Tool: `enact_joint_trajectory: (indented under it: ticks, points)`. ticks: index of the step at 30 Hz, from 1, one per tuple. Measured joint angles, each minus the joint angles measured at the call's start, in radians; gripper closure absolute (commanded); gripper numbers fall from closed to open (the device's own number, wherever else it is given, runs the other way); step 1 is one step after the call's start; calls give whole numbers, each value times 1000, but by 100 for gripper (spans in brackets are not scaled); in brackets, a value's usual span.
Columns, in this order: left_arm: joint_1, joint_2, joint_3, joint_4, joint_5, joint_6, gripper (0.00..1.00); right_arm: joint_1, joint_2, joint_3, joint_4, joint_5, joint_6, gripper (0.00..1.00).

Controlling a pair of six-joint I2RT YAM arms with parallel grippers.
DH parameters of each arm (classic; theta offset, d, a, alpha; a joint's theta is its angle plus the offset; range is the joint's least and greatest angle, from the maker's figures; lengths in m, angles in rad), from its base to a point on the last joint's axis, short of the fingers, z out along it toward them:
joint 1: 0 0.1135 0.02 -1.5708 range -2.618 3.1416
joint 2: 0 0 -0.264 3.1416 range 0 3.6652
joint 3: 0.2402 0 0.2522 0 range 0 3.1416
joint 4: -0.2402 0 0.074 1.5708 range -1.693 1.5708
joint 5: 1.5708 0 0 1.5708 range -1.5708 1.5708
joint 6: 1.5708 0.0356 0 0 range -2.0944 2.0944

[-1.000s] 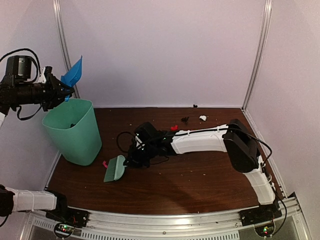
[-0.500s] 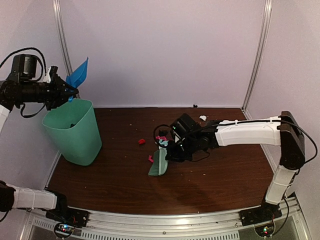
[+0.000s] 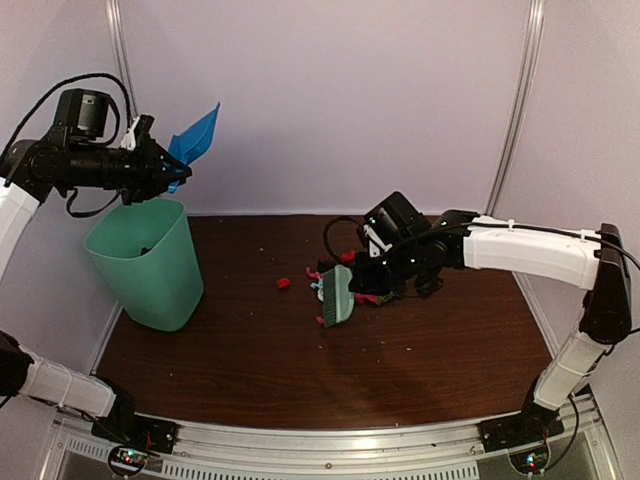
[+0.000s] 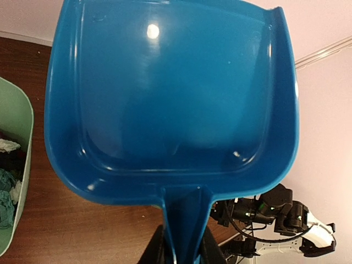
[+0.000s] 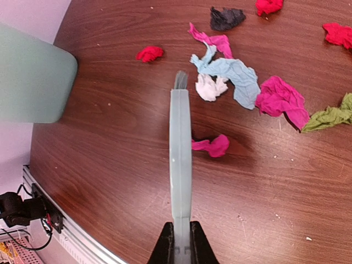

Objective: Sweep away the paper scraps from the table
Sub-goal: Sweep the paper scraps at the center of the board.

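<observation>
Sweeping step: my right tool (image 5: 180, 242), shut on the pale green hand brush (image 5: 180, 165), stands beside the crumpled paper scraps (image 5: 231, 74) on the dark wooden surface (image 3: 250, 370). My left tool (image 3: 158, 168) grips the blue plastic dustpan (image 3: 197, 132) high at left; next, it must descend beside them.

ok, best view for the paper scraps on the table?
Right wrist: the paper scraps lie spread and distinct beside the brush. Top external shows them tiny around it. Left wrist: the dustpan hides them.
</observation>
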Motion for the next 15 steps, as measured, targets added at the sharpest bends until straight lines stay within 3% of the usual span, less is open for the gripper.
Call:
enact_joint_trajectory:
  ticks: [8,15]
  points:
    - [-87,81,43,6,-50,47,100,-18,103,196,45,-106,36,100]
    - [-117,122,49,4,-81,103,100,-53,283,301,144,-176,206,100]
